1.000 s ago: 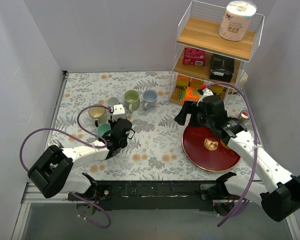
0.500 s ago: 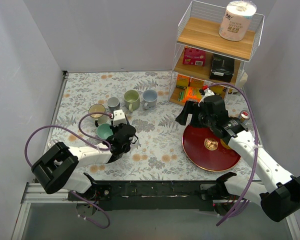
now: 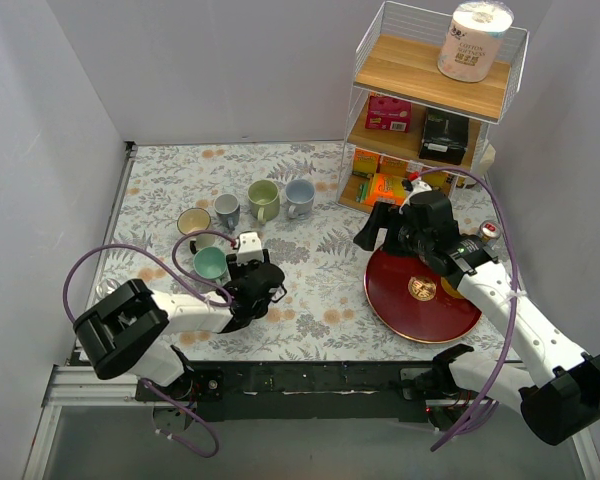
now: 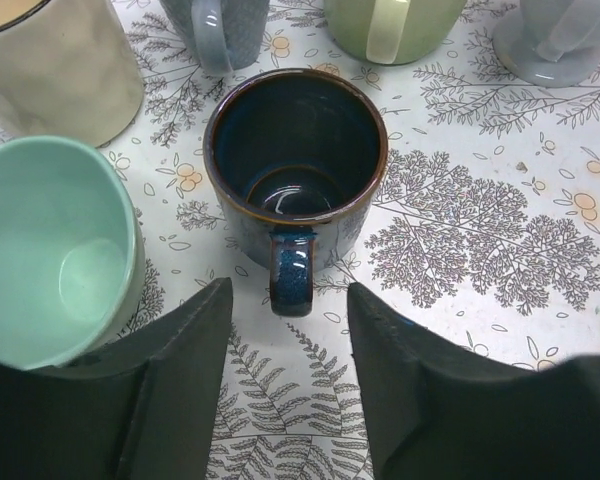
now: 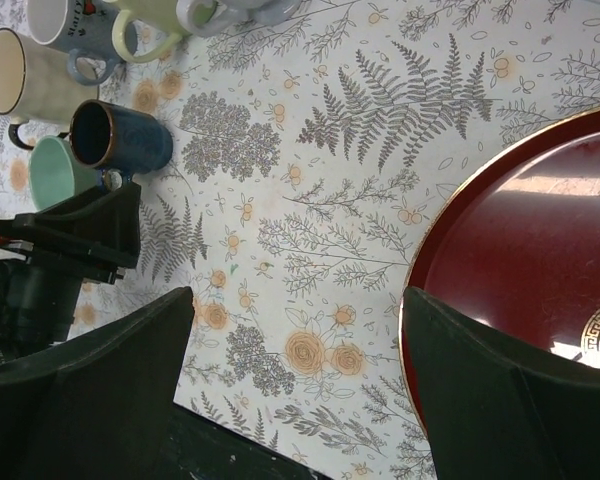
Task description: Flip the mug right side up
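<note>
The dark blue mug point(image 4: 296, 160) stands upright on the floral tablecloth, mouth up, its handle point(image 4: 292, 275) pointing at my left gripper. My left gripper point(image 4: 288, 318) is open and empty, with the jaws a little short of the handle on either side and not touching it. In the top view the left gripper point(image 3: 246, 262) covers most of this mug. The mug also shows in the right wrist view point(image 5: 120, 140). My right gripper point(image 5: 298, 310) is open and empty, hovering by the red plate's left edge point(image 3: 375, 228).
A mint mug point(image 4: 50, 250) stands close on the left of the blue mug. A cream mug point(image 3: 193, 222), a grey-blue mug point(image 3: 227, 209), a green mug point(image 3: 263, 199) and a pale blue mug point(image 3: 299, 196) stand behind. A red plate point(image 3: 420, 285) lies at the right, before a wire shelf point(image 3: 430, 100).
My left arm has drawn back toward the near edge and slightly right, away from the row of mugs. The right arm has barely moved.
</note>
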